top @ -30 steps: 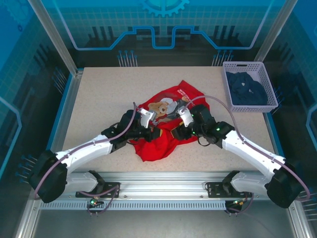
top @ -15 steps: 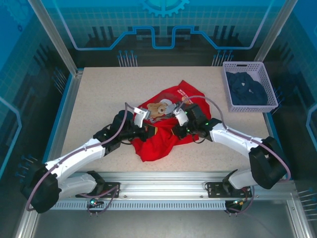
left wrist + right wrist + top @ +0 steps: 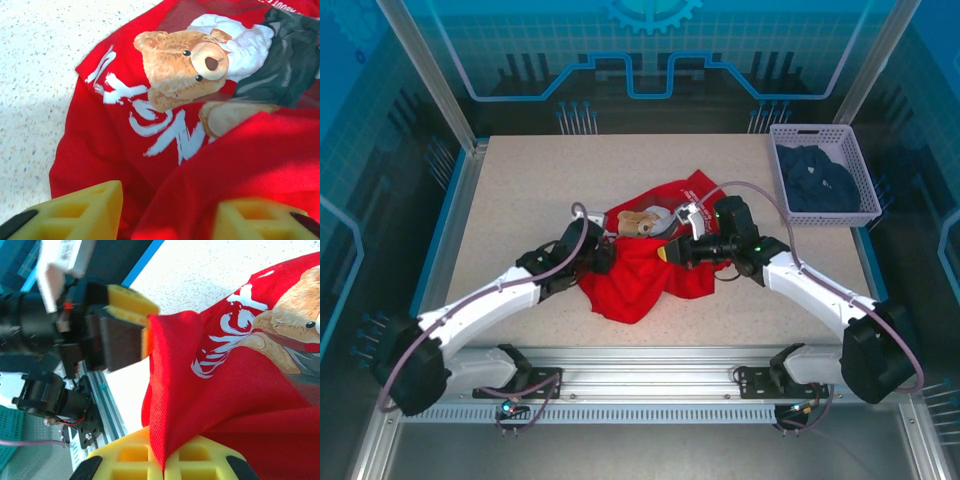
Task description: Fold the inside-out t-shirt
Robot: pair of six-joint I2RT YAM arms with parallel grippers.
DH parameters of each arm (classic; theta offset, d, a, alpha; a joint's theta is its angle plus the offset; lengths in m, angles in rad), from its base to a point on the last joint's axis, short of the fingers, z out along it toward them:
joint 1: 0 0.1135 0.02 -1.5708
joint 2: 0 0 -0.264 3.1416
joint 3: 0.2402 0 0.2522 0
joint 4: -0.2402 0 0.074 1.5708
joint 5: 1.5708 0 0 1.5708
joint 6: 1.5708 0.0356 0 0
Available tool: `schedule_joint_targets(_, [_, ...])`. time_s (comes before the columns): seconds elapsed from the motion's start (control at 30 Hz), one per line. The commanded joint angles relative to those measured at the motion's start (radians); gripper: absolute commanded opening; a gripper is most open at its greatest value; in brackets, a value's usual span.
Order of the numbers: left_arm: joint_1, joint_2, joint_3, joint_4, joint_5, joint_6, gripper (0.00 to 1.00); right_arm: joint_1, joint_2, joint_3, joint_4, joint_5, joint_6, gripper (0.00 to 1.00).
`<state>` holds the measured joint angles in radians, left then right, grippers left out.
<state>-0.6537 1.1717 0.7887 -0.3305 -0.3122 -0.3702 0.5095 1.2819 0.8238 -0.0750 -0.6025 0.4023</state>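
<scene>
- Judging by the crumpled t-shirt, looks like an early stage: no crease laid yet, no flat rectangle formed.
- Seems to leave nearly everything to do, namely spreading flat, squaring sleeves and hem, then making the folds themselves.
- Finds the t-shirt heaped on the tabletop, under and between both tools. Shows the bear print and white lettering face-up just beyond the left tool, with plain red bunched up closer to its tips.
- Stretches the left arm low across the tabletop from its base, elbow out, left tool aimed into the heap. Keeps its fingers spread apart, with red cloth lying loose in the gap rather than pinched.
- Bends the right arm inward from the other side, wrist apparently rolled sideways, right tool pointing across at its partner.
- Has the right tool's pads pressed together on a raised ridge of the t-shirt, with a thin fold of red pinched between them.
- Sets the two tools almost tip to tip, the pinched ridge running from the right tool up to the left tool's tips.
</scene>
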Motion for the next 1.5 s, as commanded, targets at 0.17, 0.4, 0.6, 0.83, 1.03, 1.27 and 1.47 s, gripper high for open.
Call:
schedule_joint_targets(0.17, [-0.117,-0.147,-0.068,0.032,0.182,-0.167,0.58,0.009,0.044,0.009,0.057,0.011,0.077,0.00])
schedule_joint_targets(0.4, [-0.110,-0.011,-0.081,0.240,0.329,-0.209,0.60,0.010,0.034,0.006,0.058,0.020,0.077,0.00])
schedule_joint_targets(0.6, [-0.054,0.123,-0.077,0.405,0.420,-0.249,0.62,0.011,0.026,0.002,0.044,0.026,0.066,0.00])
schedule_joint_targets(0.83, [-0.013,0.214,-0.065,0.434,0.387,-0.241,0.50,0.010,0.011,0.001,0.037,0.030,0.059,0.00])
schedule_joint_targets(1.03, [0.023,0.238,-0.093,0.536,0.402,-0.229,0.29,0.007,-0.006,0.004,0.008,0.040,0.030,0.00])
schedule_joint_targets(1.27, [0.059,0.123,-0.173,0.682,0.621,-0.099,0.00,-0.056,-0.048,0.050,-0.140,0.110,-0.026,0.00])
schedule_joint_targets(1.47, [0.059,-0.057,-0.277,0.894,0.955,-0.016,0.00,-0.129,0.039,0.188,-0.363,0.248,-0.034,0.00])
